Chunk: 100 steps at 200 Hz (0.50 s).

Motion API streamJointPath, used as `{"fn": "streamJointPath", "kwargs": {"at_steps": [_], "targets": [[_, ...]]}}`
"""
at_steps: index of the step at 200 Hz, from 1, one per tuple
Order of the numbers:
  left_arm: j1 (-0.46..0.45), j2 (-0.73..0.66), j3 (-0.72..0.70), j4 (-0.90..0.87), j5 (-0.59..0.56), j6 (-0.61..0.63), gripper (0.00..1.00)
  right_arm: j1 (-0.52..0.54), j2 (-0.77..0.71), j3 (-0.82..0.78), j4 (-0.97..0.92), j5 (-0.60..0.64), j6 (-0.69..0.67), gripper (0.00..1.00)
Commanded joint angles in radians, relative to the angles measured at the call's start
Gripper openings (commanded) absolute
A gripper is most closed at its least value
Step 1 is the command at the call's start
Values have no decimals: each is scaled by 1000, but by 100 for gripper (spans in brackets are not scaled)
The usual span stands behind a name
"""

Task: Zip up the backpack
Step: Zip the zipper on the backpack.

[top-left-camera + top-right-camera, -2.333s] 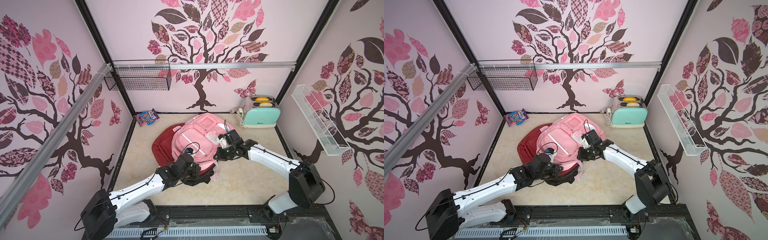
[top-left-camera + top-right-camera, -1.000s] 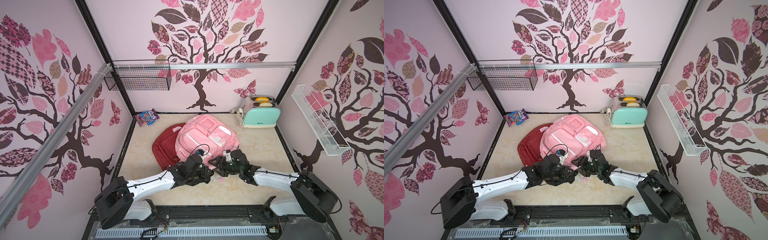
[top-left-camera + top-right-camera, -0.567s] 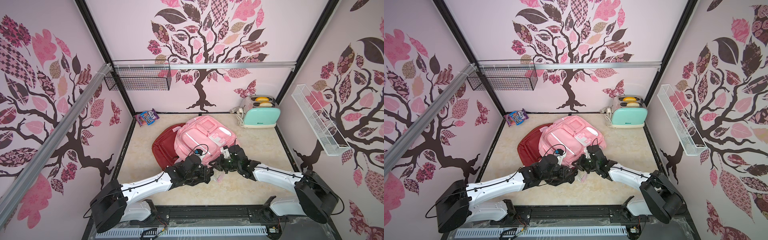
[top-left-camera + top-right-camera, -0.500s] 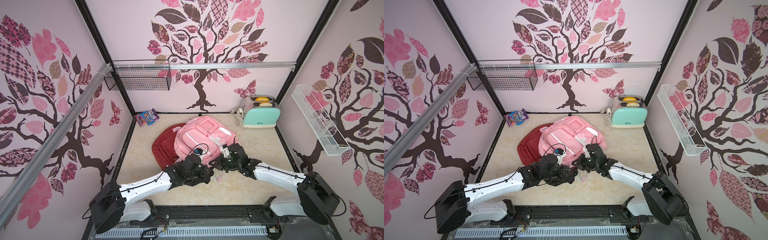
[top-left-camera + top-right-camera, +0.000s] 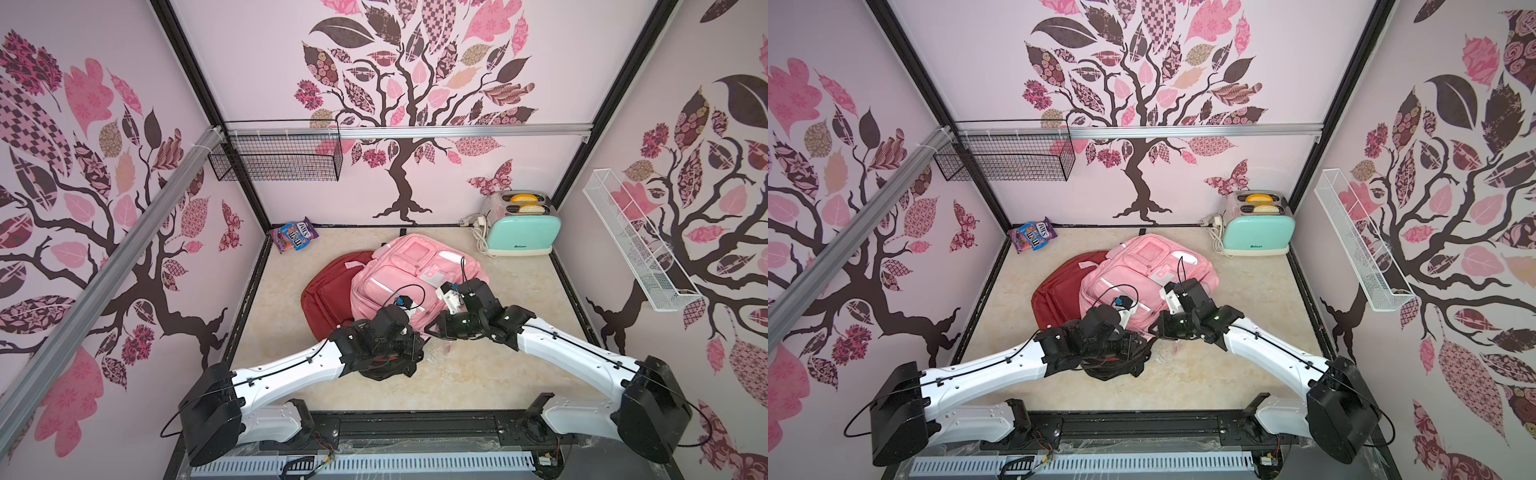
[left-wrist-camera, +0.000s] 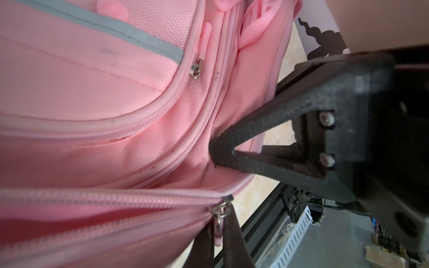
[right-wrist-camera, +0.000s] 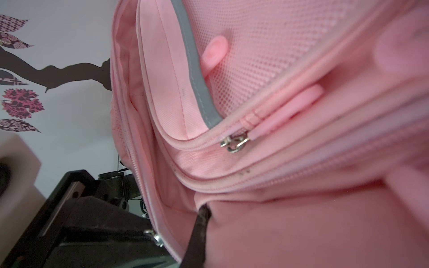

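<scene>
Clamped shut on the zipper pull [image 6: 217, 226] with the left gripper [image 6: 218, 236], at the near edge of the backpack [image 5: 399, 270]. Pinching pink fabric alongside with the right gripper [image 6: 220, 150], jaws closed. Mid-frame on the floor in both top views, overlapping a red bag [image 5: 328, 286]; beyond, right of centre, a mint toaster [image 5: 521, 232].

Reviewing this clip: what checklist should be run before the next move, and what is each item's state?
1. Right gripper shut on pink backpack fabric beside the zipper: ok.
2. Left gripper shut on zipper pull: ok, it looks clamped.
3. Slider at the end of the open gap: ok.
4. Compartment zipped: not ok, gap open.
5. Fabric caught in the teeth ahead: cannot tell.
6. Toaster away from both arms: ok.
</scene>
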State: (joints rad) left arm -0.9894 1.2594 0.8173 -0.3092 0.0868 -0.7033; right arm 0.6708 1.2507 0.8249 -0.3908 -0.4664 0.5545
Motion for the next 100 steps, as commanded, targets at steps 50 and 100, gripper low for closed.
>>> {"fn": "streamJointPath", "kwargs": {"at_steps": [50, 100], "targets": [[73, 1, -28, -130, -129, -15, 0, -20, 37, 20, -122, 71, -172, 0], [119, -11, -64, -134, -116, -4, 0, -69, 57, 11, -124, 55, -192, 0]]}}
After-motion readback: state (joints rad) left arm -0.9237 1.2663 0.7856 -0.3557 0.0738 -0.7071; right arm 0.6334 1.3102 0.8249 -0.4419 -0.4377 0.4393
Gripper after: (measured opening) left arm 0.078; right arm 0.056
